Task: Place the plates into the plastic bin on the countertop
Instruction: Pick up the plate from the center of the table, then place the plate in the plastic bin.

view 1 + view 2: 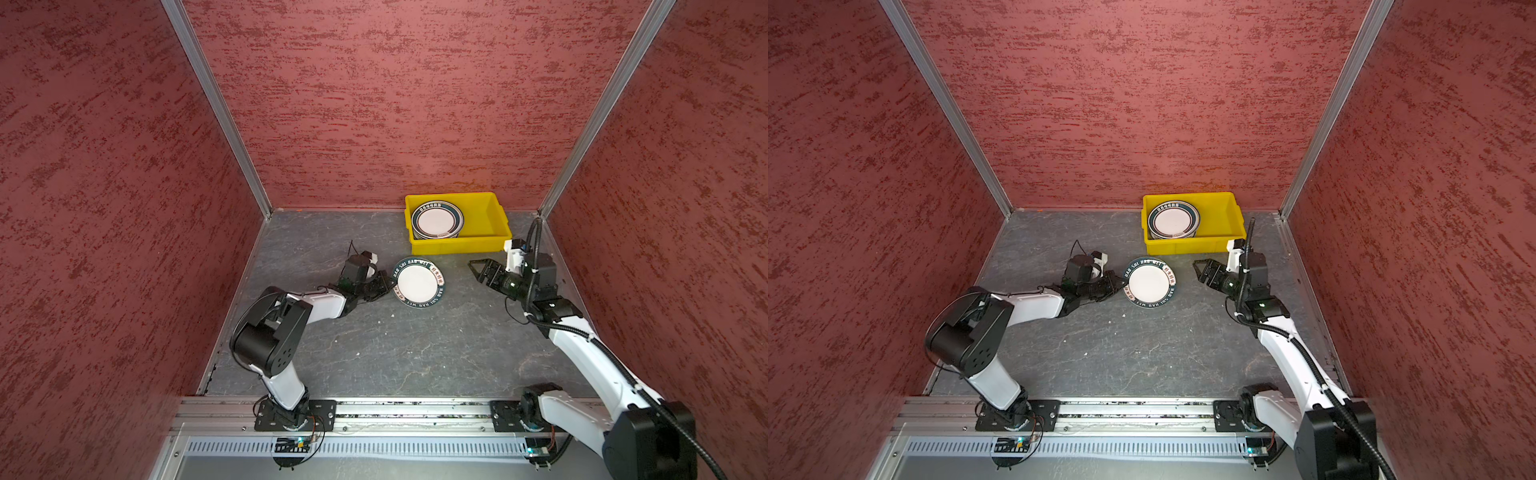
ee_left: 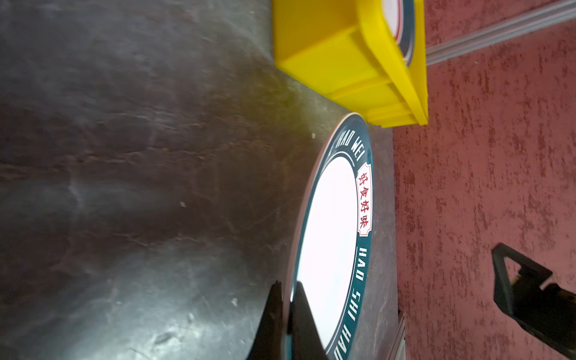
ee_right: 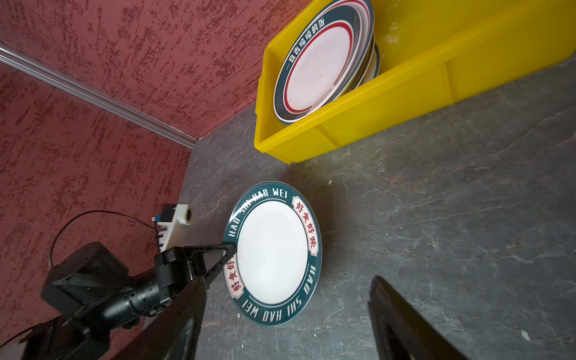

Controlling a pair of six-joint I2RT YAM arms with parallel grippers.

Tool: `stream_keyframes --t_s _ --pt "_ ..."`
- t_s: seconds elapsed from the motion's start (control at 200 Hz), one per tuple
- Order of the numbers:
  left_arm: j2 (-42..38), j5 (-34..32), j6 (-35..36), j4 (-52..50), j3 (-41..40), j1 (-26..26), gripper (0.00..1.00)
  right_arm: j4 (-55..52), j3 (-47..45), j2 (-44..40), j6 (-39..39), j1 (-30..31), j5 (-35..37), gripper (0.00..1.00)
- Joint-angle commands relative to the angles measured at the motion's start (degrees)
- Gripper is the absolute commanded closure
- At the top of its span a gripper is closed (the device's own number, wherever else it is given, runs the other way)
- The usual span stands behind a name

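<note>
A white plate with a teal rim, "HAO SHI HAO WEI" and red characters [image 1: 417,282] [image 1: 1149,282] [image 3: 274,252] is held above the countertop [image 1: 415,353] just in front of the plastic bin [image 1: 457,245] [image 1: 1187,246] [image 3: 374,109]. My left gripper [image 1: 390,286] [image 1: 1123,284] [image 2: 286,285] is shut on this plate's left rim [image 2: 327,233], one finger above and one below. My right gripper [image 1: 476,272] [image 1: 1198,272] [image 3: 288,279] hangs open to the plate's right, holding nothing. Stacked plates [image 1: 437,220] [image 1: 1174,220] [image 3: 318,62] fill the bin's left half.
The yellow bin [image 2: 327,62] stands against the red back wall at the right, its right half bare. Red textured walls close in three sides. An aluminium rail with both arm bases runs along the front edge [image 1: 415,409].
</note>
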Motion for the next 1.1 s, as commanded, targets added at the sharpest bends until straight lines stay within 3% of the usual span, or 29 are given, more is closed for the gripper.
stream_keyframes --t_s 0.0,0.14,0.261,0.521,0.656,1.097 --pt "-5.25 -4.05 4.59 -5.62 3.26 -1.85 1.0 2.61 -2.01 -2.24 0.69 -0.39 1.99 0.17" --pt "-7.62 -6.45 5.28 -6.2 6.23 -2.75 1.0 3.73 -3.71 -4.23 1.09 -0.39 2.95 0.17" --pt "-4.96 -8.21 5.7 -6.01 10.89 -2.75 1.0 2.85 -4.12 -4.7 0.2 -0.4 4.56 0.17" --pt "9.75 -8.8 9.75 -8.13 28.2 -1.31 1.0 2.45 -5.84 -4.44 -1.37 -0.41 8.4 0.16" --pt "18.06 -14.62 13.88 -12.77 37.52 -1.61 1.0 1.26 -6.57 -4.34 -1.83 -0.41 10.56 0.16" --pt "34.72 -14.07 12.02 -20.74 56.25 0.85 1.0 -0.37 -5.3 -1.05 -2.31 -0.4 11.4 0.16"
